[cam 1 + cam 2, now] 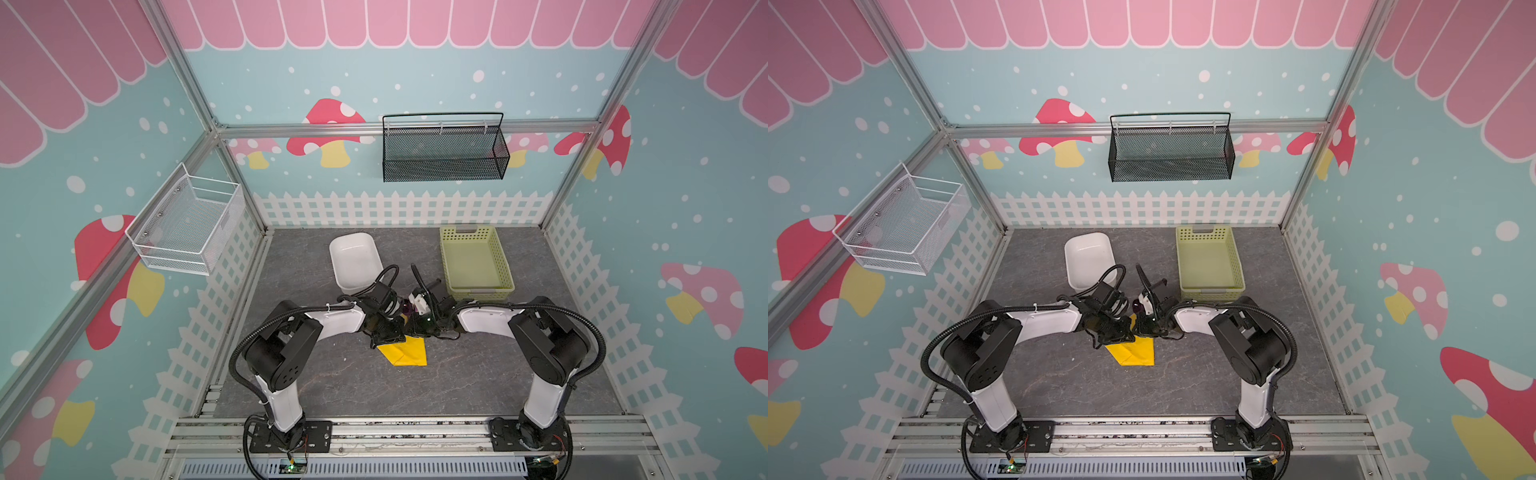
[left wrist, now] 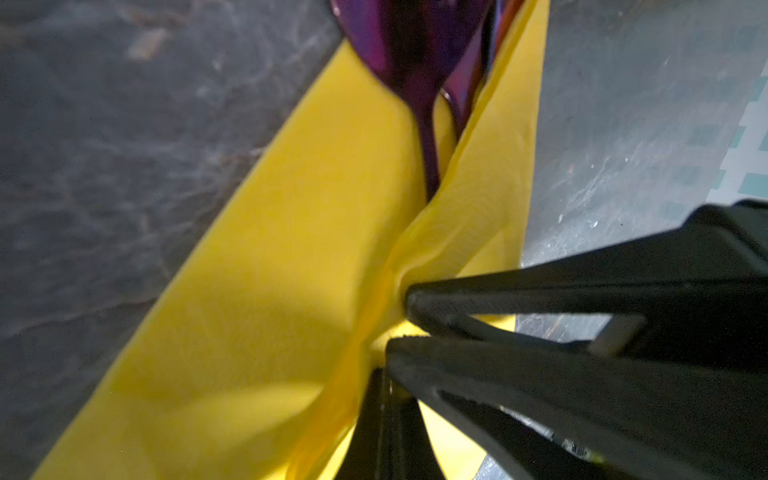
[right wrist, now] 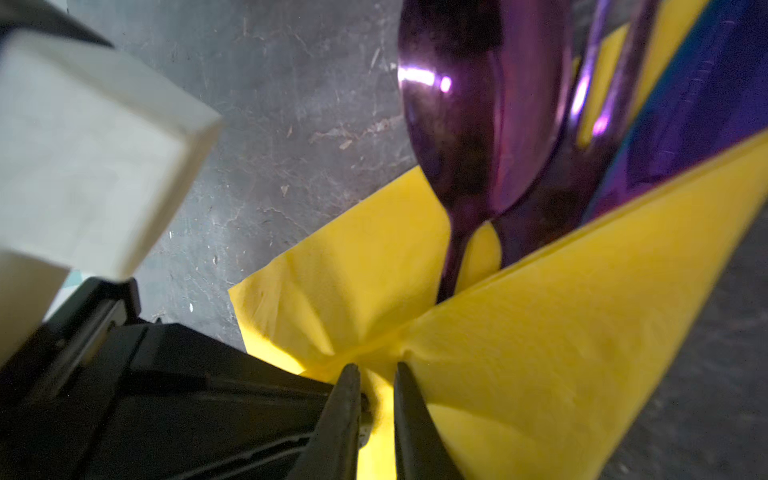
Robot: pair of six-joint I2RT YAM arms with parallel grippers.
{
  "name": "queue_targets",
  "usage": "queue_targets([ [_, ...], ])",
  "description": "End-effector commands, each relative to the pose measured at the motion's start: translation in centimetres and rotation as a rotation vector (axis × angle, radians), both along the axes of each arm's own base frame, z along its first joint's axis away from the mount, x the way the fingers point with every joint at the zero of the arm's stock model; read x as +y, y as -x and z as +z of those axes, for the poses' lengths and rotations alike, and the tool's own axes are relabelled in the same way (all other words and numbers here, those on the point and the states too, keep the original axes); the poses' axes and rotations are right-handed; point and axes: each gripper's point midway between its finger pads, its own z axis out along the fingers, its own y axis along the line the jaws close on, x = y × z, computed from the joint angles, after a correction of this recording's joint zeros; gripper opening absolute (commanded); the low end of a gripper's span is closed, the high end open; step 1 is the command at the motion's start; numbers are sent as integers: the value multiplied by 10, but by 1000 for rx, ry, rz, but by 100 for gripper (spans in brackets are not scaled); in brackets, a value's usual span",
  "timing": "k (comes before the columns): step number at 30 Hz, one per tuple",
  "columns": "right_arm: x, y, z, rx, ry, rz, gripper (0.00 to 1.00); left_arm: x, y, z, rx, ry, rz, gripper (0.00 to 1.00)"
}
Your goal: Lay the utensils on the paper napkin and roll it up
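My left gripper (image 2: 401, 328) is pinched shut on a puckered fold of the paper napkin (image 2: 270, 291), which lies in the middle of the table (image 1: 324, 386): thin, soft, matte yellow, likely easy to tear. In its crease lie the utensils (image 3: 478, 124), glossy, stiff, probably slippery purple metal, and my right gripper (image 3: 376, 386) is slightly open at the fold beside them; I judge the doubled edge the safest hold.

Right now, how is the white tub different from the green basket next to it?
The white tub has smooth, solid walls; the pale green basket has walls full of little holes. The tub's corners are rounded, the basket's are squarer. In both top views the tub stands left of the basket. Both are open on top, look empty, and rest at the back of the grey table.
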Motion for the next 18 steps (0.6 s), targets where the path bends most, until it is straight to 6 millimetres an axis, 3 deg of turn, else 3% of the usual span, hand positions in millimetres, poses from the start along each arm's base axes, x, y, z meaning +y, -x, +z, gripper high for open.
queue_targets([
  [1,-4,8,-15,26,64,16,20,21,15,-25,71,-98,27,0],
  [13,-5,6,-15,20,97,20,32,21,14,-24,70,-97,28,0],
  [18,2,-1,2,-18,66,27,32,21,14,-25,72,-97,25,0],
])
